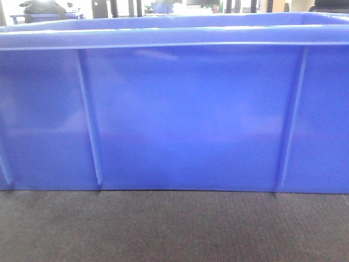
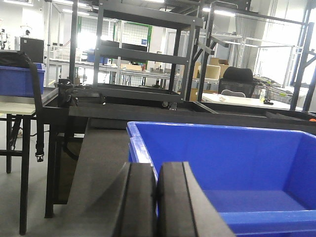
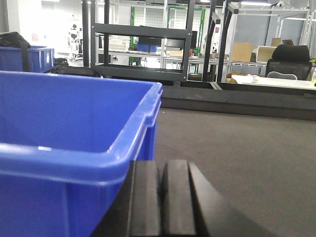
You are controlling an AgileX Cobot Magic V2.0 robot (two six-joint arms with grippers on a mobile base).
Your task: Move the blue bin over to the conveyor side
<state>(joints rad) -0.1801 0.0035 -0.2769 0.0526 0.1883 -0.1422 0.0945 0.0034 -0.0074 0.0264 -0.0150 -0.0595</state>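
Blue bin (image 1: 185, 120), a large rectangular bright-blue plastic crate with glossy walls, thin vertical ribs and a thick rolled rim, stands upright on the conveyor (image 1: 174, 229), a flat dark grey belt with a fine woven, carpet-like texture. In the front view its long side wall fills nearly the whole picture, with the bottom edge resting on the belt. The left wrist view looks over the rim into the bin's bare blue interior, and belt shows to the left of the bin. In the right wrist view the bin's corner sits at left, with a wide stretch of belt lying to its right.

The left gripper (image 2: 157, 207) has its two black fingers pressed together with only a thin seam between them, just outside the bin's near rim, holding nothing. The right gripper (image 3: 162, 207) is likewise closed finger against finger, empty, just beside the bin's outer corner.

Beyond the belt stands a black metal shelving frame (image 2: 143, 54). A smaller blue crate (image 2: 19, 81) rests on a table at far left, and a black office chair (image 3: 291, 59) sits at far right.
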